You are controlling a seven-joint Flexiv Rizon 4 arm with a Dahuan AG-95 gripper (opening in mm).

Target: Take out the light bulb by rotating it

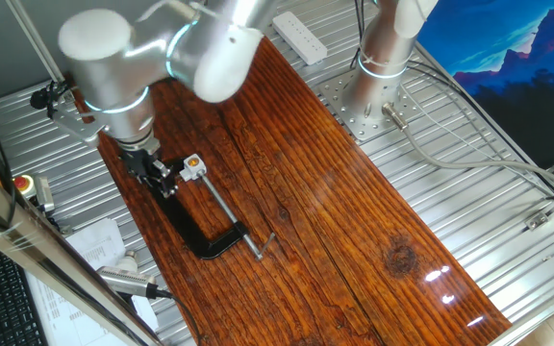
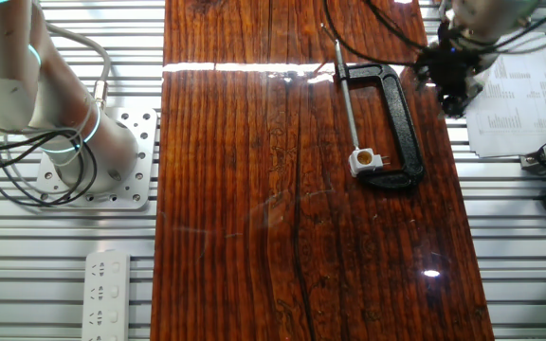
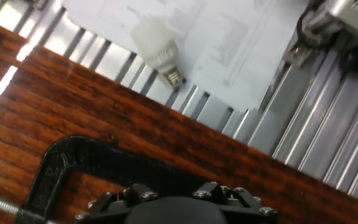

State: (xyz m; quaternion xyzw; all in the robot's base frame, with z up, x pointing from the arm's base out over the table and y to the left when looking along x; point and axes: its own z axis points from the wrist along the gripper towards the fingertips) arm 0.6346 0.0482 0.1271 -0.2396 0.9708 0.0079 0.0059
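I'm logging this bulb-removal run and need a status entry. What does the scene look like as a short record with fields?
bulb: light bulb lies on its side off the wooden board, partly on a paper sheet
socket: white socket block shows its orange centre, no bulb in it
clamp: black C-clamp lies flat on the board, socket block at its screw end
gripper: gripper near the clamp's frame at the board's edge; jaws partly open

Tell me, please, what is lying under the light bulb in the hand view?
The light bulb lies loose across printed paper sheets and the ribbed metal surface beside the wooden board. The spot directly beneath it is covered.
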